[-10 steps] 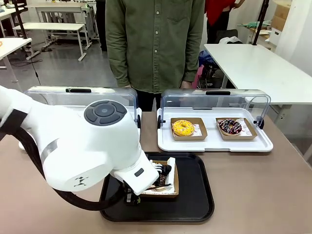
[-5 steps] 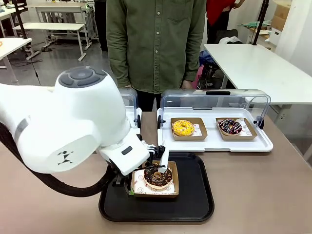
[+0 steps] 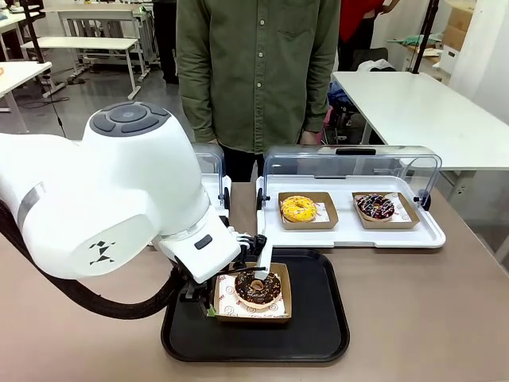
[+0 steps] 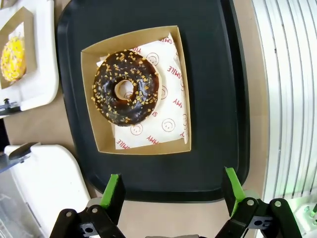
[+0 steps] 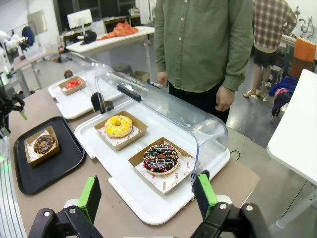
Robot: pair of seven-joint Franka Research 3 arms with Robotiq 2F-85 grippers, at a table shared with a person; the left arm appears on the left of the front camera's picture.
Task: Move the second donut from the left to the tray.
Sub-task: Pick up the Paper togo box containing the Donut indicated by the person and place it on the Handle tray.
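The chocolate-glazed donut sits in its brown cardboard dish on the black tray, now uncovered where a second ago the left arm hid most of it. The left gripper has lifted clear, jaws spread wide and empty, above the tray's left rim. The right gripper hovers open near the white tray.

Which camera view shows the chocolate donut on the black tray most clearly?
The left wrist view: it looks straight down on the chocolate donut, unobstructed. In the front view it sits partly behind the left gripper. In the right wrist view it is small and far.
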